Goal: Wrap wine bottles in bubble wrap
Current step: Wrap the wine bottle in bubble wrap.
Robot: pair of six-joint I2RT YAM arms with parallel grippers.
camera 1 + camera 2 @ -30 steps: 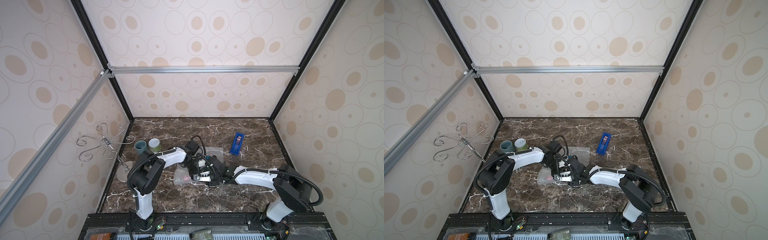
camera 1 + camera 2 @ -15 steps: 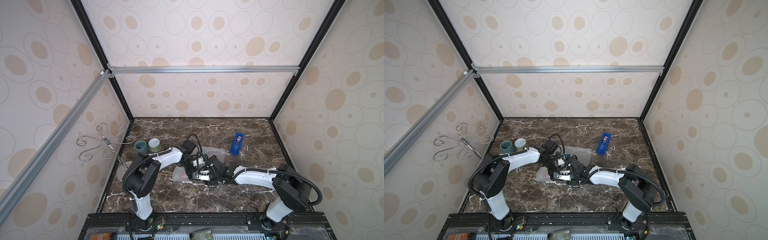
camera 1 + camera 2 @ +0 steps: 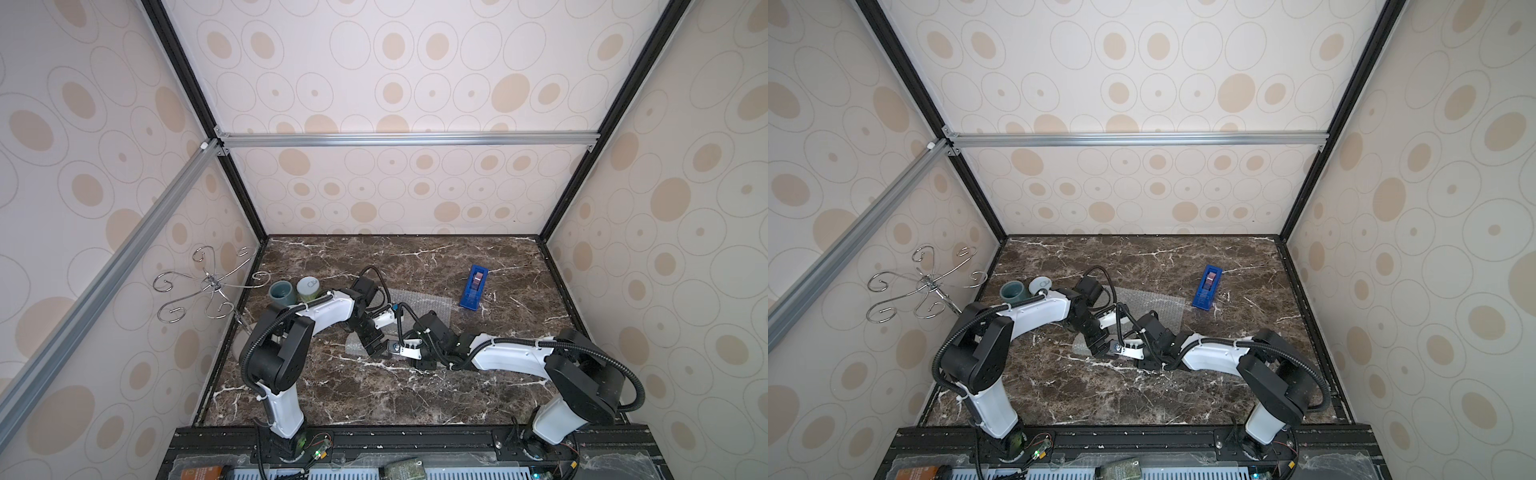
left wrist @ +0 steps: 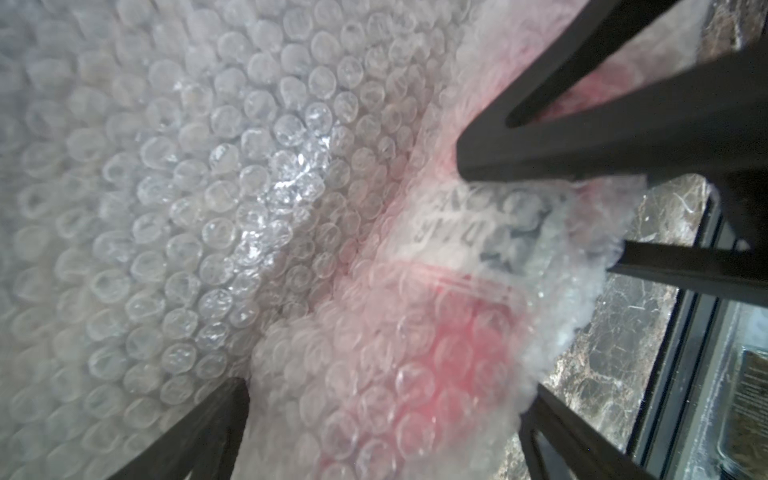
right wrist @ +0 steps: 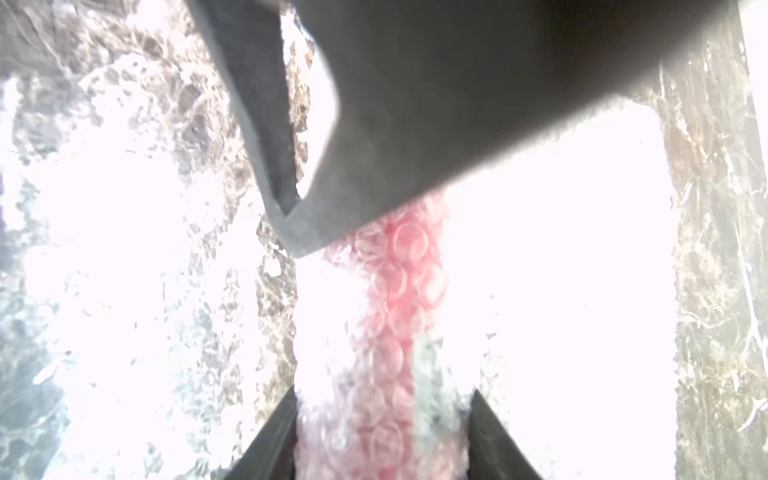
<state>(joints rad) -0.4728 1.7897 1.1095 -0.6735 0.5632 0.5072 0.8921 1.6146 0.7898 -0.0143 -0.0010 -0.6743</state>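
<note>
The wine bottle [image 4: 457,353] lies on the table rolled inside the bubble wrap [image 4: 232,199], and its pink-red colour and white label show through the film. My left gripper [image 4: 382,432] is open, its fingers spread wide on either side of the wrapped bottle. My right gripper [image 5: 382,436] is shut on the wrapped bottle [image 5: 399,291] from the opposite end. In both top views the two grippers [image 3: 374,345] [image 3: 392,347] meet at mid-table and hide the bottle. The free part of the bubble wrap [image 3: 424,305] lies flat behind them.
A blue tape dispenser [image 3: 473,289] stands at the back right of the marble table [image 3: 374,399]. A grey-blue cup [image 3: 281,291] and a green-and-white jar [image 3: 308,286] sit at the back left. A metal hook stand [image 3: 212,284] rises by the left wall.
My left gripper's jaws have spread wider, and its wrist has shifted slightly left. The right arm has stayed put, still gripping.
</note>
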